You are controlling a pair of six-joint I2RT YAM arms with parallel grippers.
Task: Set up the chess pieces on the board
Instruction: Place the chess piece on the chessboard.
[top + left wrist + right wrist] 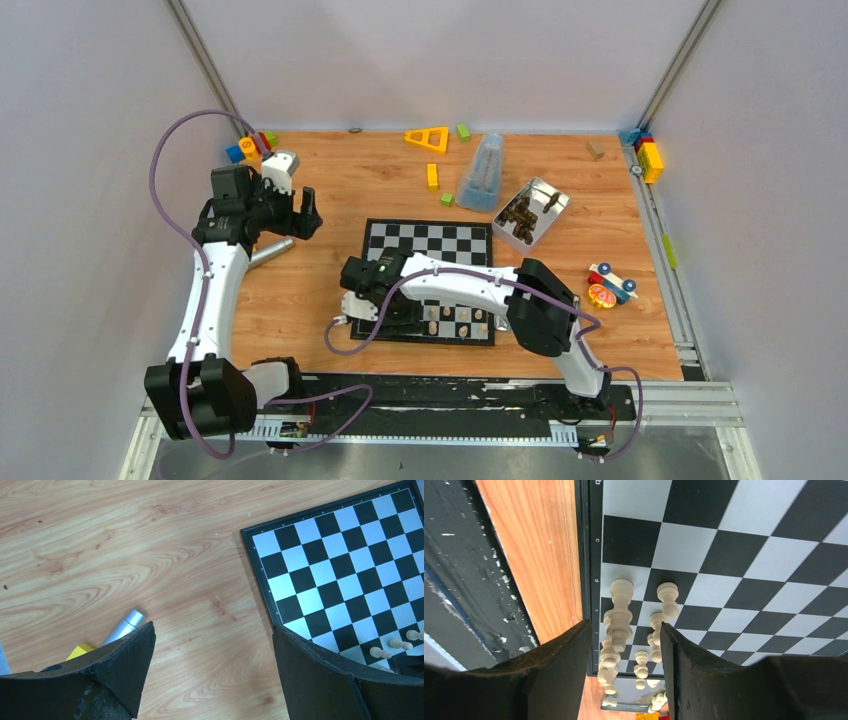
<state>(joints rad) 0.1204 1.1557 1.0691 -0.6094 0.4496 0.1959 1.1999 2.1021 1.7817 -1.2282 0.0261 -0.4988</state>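
at the near left corner of the chessboard (430, 240) the right gripper (624, 627) hangs low over the pale chess pieces (621, 592). its jaws are parted and two short rows of pieces show in the gap. nothing looks clamped, and i can't tell if a pad touches any piece. the pale ones sit in the two rows beside the lettered near rim, and the rest of the board is bare squares. dark pieces (520, 212) lie heaped in a metal tin (546, 188) just off the board's far right corner. the left gripper (212, 627) is spread wide and holds nothing. it sits over the wooden tabletop (125, 540) just left of the board, with a silver cylinder (125, 622) by its left finger. handling guess: the pieces are tiny, light and rigid with a smooth turned finish, and they stand close, so one is easy to topple or knock into a neighbour. the best pinch is likely across the narrow stem under the head, coming straight down, one piece at a time. orientation: the pale ones look upright, long axis vertical off the squares, heads up and bases on the board. their lean in the wrist view reads as perspective. the tin ones are jumbled, with axes too small to read.
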